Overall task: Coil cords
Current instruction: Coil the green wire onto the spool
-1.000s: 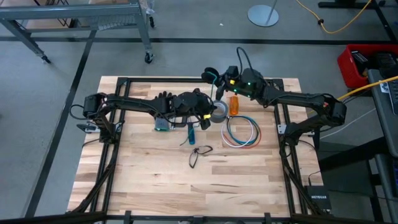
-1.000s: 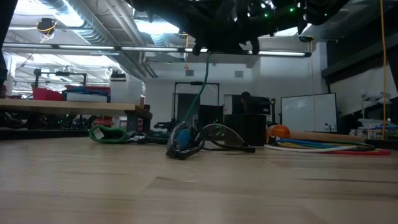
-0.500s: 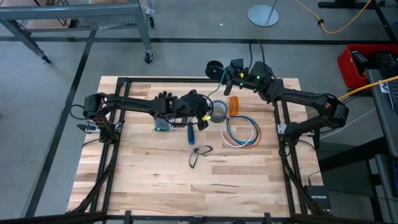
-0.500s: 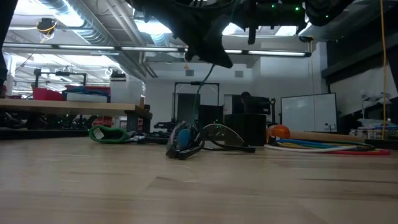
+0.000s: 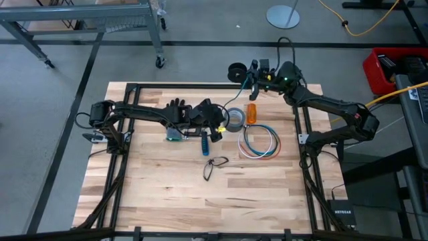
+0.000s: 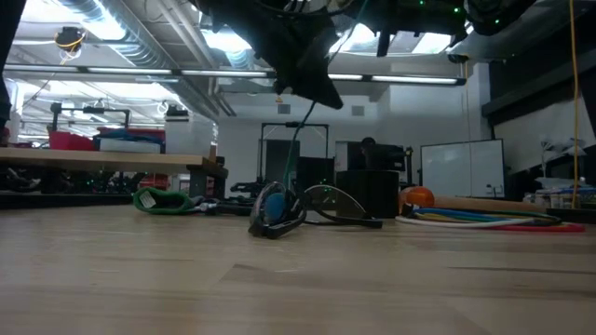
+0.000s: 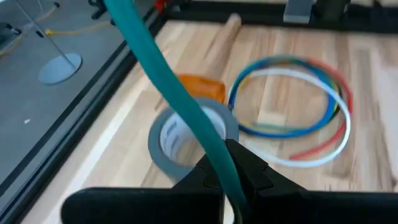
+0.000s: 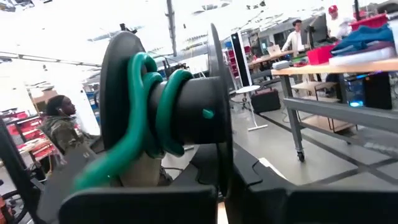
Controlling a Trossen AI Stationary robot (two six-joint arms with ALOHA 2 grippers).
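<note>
The right gripper (image 5: pixel 249 72) has moved since a second ago. It was over the far part of the table (image 5: pixel 154 194), near the orange thing (image 5: pixel 251 112). Now it has lifted up and back, past the table's far edge. Its fingers are shut tight on a black spool (image 8: pixel 168 112), and a green cord (image 8: pixel 134 134) is wrapped a few turns around the middle of the spool.

The left gripper (image 5: pixel 217 128) has hardly moved. Its fingers are shut too, and they pinch the same green cord (image 7: pixel 180 102). The cord runs up and away from these fingers toward the spool. Just past the fingers sits the grey tape roll (image 7: pixel 186 134), and the orange thing is right behind it.

So I think the right arm is pulling the spool away while the left fingers guide the cord. This looks like winding the green cord onto the spool, and the cord still hangs slack between the two grippers.

The cords (image 5: pixel 259 142), white, blue and red, lie in a loose ring flat on the table, a bit beyond the left fingers, to the right of the tape roll. No gripper touches them. They already look coiled.

The glasses (image 5: pixel 214 166) lie on the table, away from both grippers.
</note>
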